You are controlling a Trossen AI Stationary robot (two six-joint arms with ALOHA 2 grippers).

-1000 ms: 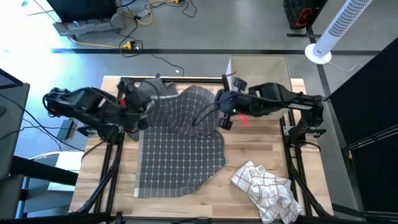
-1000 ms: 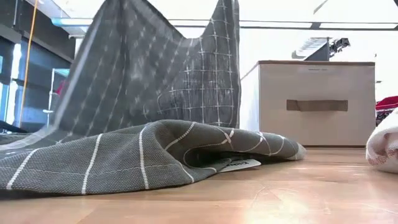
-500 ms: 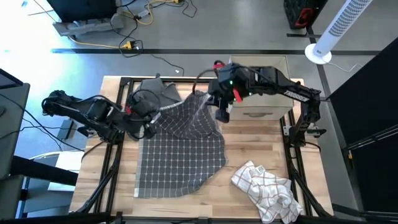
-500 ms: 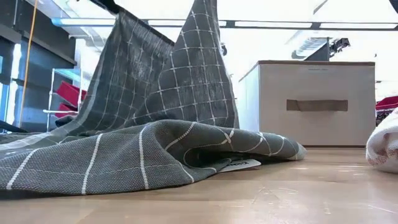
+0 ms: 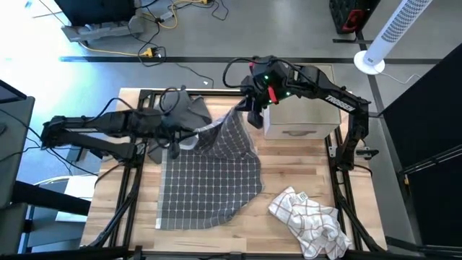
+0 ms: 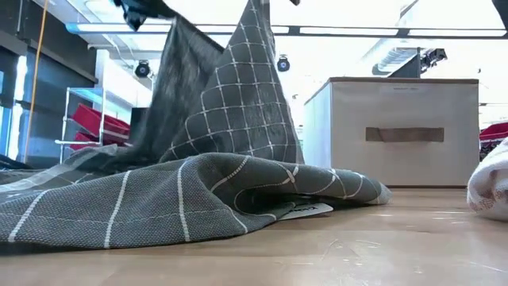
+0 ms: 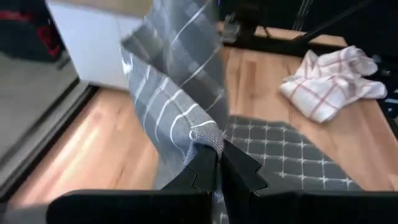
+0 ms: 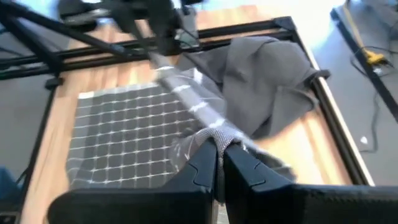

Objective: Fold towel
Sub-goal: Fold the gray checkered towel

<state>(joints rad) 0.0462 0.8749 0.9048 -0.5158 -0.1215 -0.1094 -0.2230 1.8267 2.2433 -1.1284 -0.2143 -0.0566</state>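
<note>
1. The grey towel (image 5: 216, 170) lies over the middle of the counter (image 5: 289, 162), its near half flat towards 6 o'clock and its far half lifted off the wood.
2. The left gripper (image 7: 217, 163) is clenched on one far corner, at about 10 o'clock from the flat part.
3. The right gripper (image 8: 219, 152) is clenched on the other far corner, higher up at about 1 o'clock.
4. The cloth sags and creases between them, so it looks soft, light and limp; corners and hems seem the best holds.
5. Open wood lies at 3 o'clock, though a checked white cloth (image 5: 312, 219) sits at 4 o'clock.
6. At 2 o'clock a white box (image 5: 303, 119) crowds the right arm; the far counter edge is close.
</note>
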